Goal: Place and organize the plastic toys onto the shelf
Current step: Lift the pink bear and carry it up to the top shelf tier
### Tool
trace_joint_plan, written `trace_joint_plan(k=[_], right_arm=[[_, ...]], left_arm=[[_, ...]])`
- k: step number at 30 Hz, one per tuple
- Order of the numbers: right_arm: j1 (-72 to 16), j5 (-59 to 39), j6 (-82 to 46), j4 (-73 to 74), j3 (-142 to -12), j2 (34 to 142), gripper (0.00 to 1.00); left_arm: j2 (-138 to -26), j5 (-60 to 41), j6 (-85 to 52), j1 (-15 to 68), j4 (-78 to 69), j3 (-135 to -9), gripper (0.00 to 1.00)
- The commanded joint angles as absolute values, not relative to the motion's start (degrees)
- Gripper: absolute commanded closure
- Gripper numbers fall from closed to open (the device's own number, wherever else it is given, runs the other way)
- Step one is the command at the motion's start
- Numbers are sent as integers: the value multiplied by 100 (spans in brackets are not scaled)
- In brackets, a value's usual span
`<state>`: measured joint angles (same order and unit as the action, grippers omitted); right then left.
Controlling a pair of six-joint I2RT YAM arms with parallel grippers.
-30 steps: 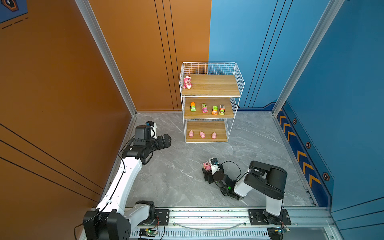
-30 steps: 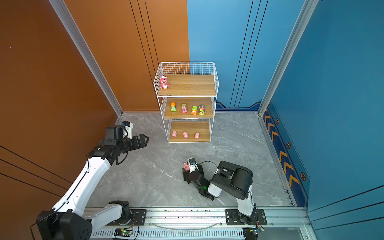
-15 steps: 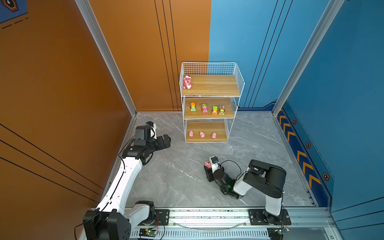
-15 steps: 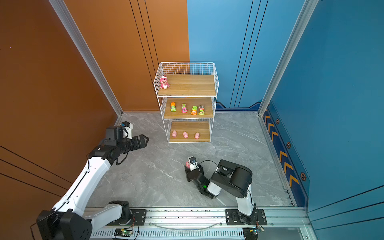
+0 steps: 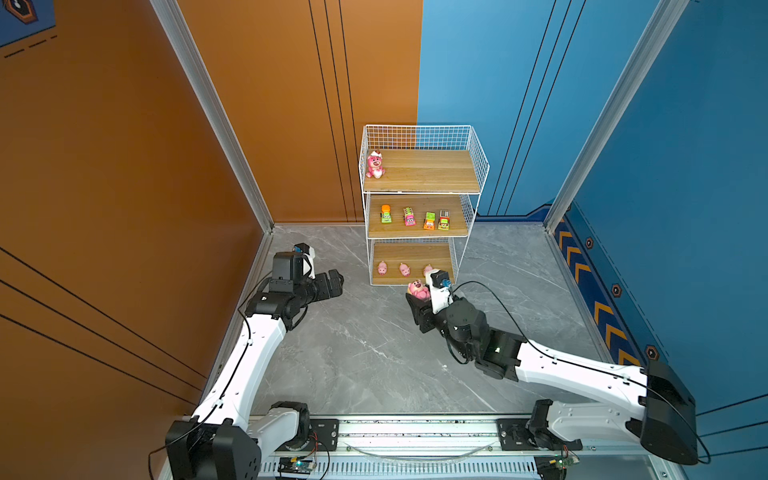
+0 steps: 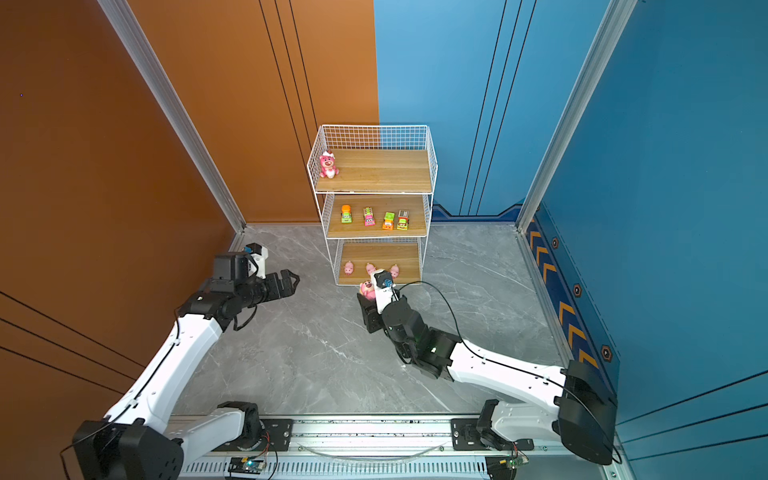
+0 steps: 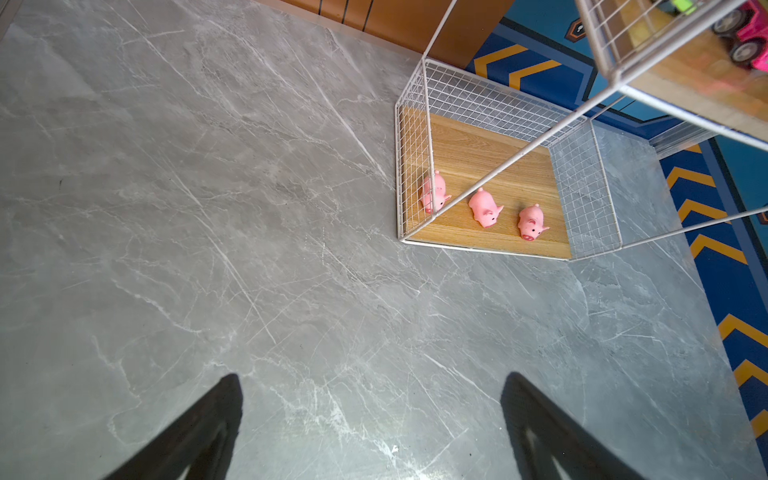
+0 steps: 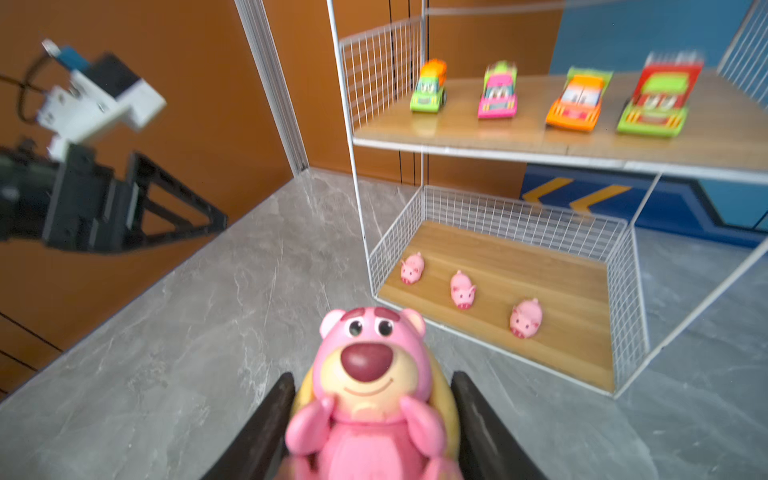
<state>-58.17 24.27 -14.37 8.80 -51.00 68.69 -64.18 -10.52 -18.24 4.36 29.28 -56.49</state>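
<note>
My right gripper is black; the near bear pink on a tan base; the pigs pale pink. The shelf is white wire and light wood, the tabletop grey with white veins.

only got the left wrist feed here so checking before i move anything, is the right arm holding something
Observer: yes, the right gripper is shut on a pink bear, held just in front of the bottom tier of the shelf.
Operator: ok and is the top tier taken, cant see it from here
Observer: partly. A second pink bear stands at the left end of the top board; the rest of that board is bare.
</note>
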Motion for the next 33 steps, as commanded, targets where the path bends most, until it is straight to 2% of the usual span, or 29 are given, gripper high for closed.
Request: trace_joint_plan(k=[1, 9, 20, 33], right_arm=[[-5516, 2424, -1171, -953, -5991, 6754, 58], [-4843, 2055, -855, -1988, -8206, 7371, 58], [-4298, 1801, -610, -2459, -10578, 8664, 58], [-4063, 1789, -568, -2549, -12045, 9673, 57]], left_arm=[[-6307, -1092, -1769, 523, 2841, -5601, 2], [-6183, -1030, -1578, 766, 2725, -5685, 2], [-5958, -796, -1267, 1366, 2707, -6156, 2], [-5815, -1359, -855, 1772, 2274, -5511, 2]])
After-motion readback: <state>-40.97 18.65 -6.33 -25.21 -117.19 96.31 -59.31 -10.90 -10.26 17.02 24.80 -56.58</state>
